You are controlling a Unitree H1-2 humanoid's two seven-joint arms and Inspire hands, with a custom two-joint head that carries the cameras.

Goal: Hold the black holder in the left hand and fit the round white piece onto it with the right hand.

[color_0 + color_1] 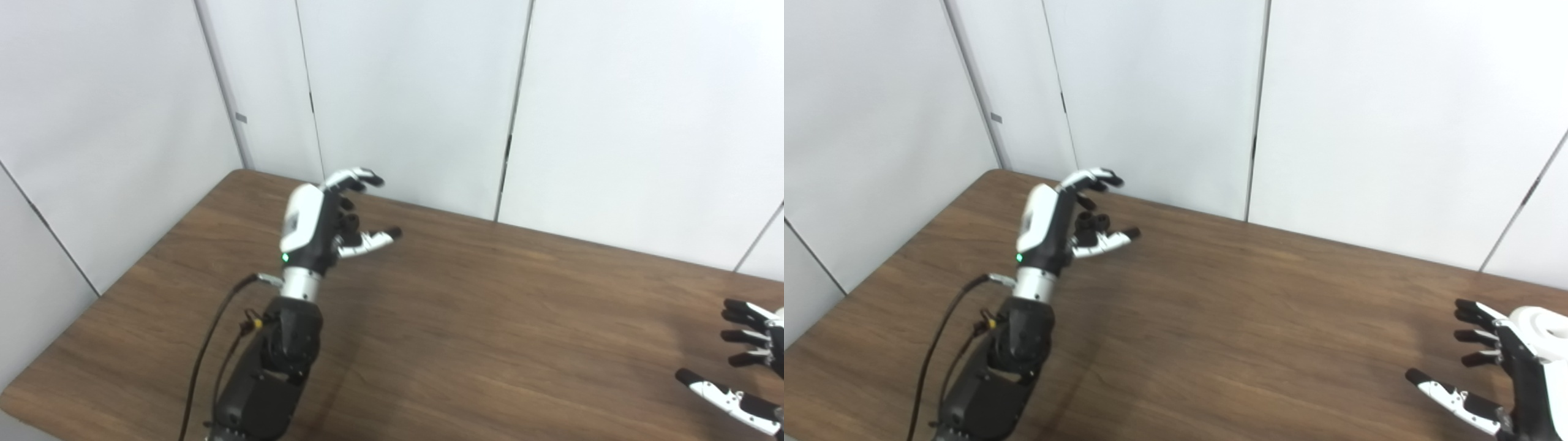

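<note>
Rising from the 7 o'clock corner of the view, the left arm carries the left robot hand [324, 220] above the tabletop [490, 318], toward the 10 o'clock sector. This robot hand is released: fingers [358, 179] curve forward and spread, the thumb [373, 240] points toward 3 o'clock, and the black holder is between them. A green indicator light shows near its wrist, and a black cable [211, 343] runs down beside the forearm.

The right robot hand [1488, 361] enters at the 4 o'clock edge, well apart from the left one. It is also released, with dark fingertips spread toward 9 o'clock and no object between them.

The black holder can be seen at the left robot hand, and the round white piece beside the right one. White wall panels [416, 92] stand behind the tabletop from 9 to 3 o'clock.
</note>
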